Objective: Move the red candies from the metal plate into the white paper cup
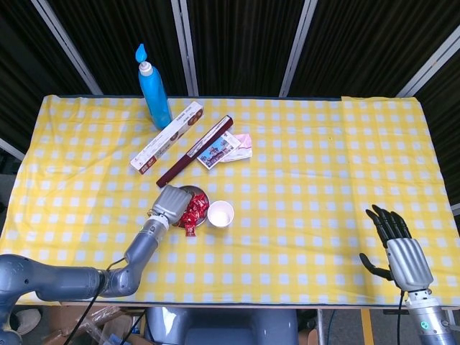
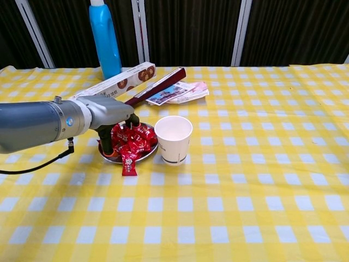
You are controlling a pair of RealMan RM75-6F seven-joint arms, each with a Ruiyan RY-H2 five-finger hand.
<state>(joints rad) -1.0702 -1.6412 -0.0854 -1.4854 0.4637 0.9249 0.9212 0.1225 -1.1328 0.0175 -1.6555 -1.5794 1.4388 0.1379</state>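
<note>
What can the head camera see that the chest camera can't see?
Only the head view shows the right robot hand, open and idle near the table's right front corner, and the blue bottle's cap. Only the chest view shows the white paper cup from the side. Both show the left robot hand over the plate's candies, the blue bottle, the long boxes and the yellow checked cloth.
</note>
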